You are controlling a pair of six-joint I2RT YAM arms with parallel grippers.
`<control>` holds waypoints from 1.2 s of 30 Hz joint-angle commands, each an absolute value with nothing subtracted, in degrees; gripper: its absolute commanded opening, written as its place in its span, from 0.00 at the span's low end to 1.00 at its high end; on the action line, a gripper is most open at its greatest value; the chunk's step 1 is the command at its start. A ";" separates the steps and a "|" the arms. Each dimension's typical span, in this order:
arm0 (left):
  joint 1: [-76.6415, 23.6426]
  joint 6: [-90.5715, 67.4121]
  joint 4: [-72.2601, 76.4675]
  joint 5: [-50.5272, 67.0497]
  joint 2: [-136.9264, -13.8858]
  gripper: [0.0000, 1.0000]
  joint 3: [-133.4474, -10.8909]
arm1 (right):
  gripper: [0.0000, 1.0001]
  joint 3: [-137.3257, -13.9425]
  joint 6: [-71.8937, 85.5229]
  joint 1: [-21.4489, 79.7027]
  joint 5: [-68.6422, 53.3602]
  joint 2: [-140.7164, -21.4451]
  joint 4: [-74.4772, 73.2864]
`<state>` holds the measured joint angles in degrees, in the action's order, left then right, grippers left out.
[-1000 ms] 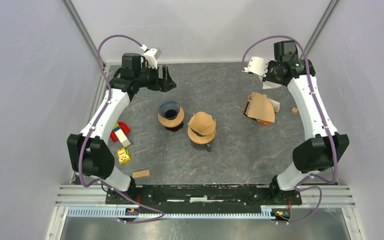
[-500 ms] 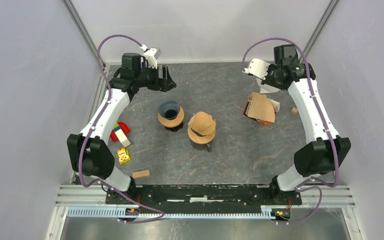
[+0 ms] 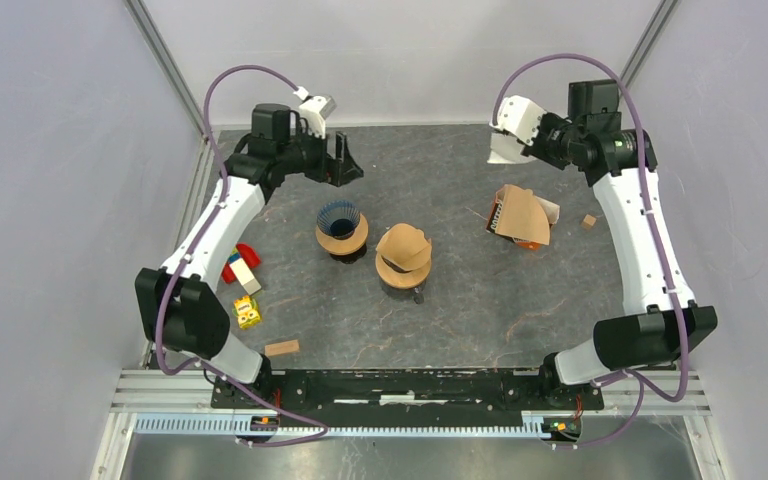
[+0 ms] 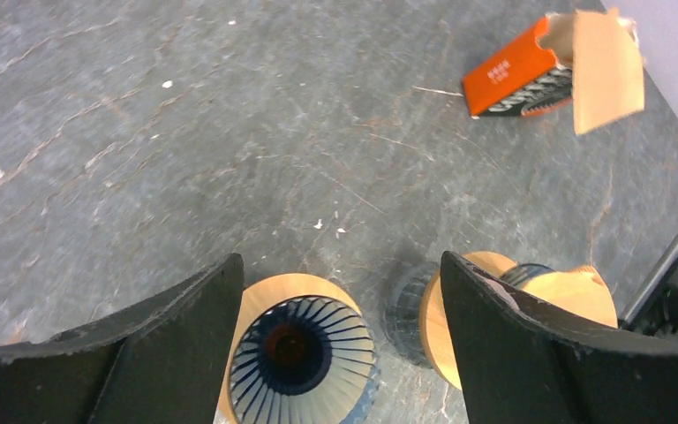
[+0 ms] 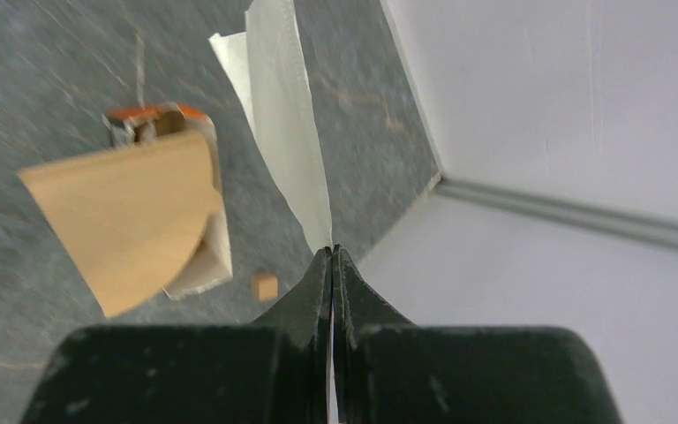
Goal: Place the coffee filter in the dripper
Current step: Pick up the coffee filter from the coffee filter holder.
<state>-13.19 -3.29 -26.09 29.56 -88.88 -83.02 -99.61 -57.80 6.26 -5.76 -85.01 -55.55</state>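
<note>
A blue ribbed dripper on a wooden ring stands left of the table's middle; the left wrist view shows this dripper from above, with nothing in it. My left gripper hovers behind it, open and holding nothing, and the same gripper frames it between its fingers. My right gripper is raised at the back right, shut on a white paper coffee filter. The coffee filter sticks up from the closed tips of the right gripper.
A second wooden-ringed dripper with a brown filter on it stands beside the first. An orange filter box with brown filters sticking out lies under the right gripper, a small wooden cube beside it. Toy blocks lie at the left.
The right arm has lifted and swung toward the back right corner with the white filter still pinched. The left gripper has shifted slightly to the right, still open.
</note>
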 commanded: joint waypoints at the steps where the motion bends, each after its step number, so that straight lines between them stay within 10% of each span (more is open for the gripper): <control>1: -17.94 4.83 -27.47 33.23 -86.76 0.88 -87.36 | 0.00 -103.88 -54.11 6.32 -23.23 -83.55 -55.11; 21: -33.03 20.98 -34.53 32.84 -82.78 0.91 -93.90 | 0.00 -95.96 -47.97 20.39 -44.46 -82.18 -48.77; 36: -35.07 16.76 -31.46 36.80 -85.73 0.10 -93.37 | 0.00 -91.32 -48.02 20.38 -43.99 -80.06 -48.20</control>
<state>-34.68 17.76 -33.93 34.00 -84.84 -92.38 -92.64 -49.04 20.25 -43.68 -82.94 -50.15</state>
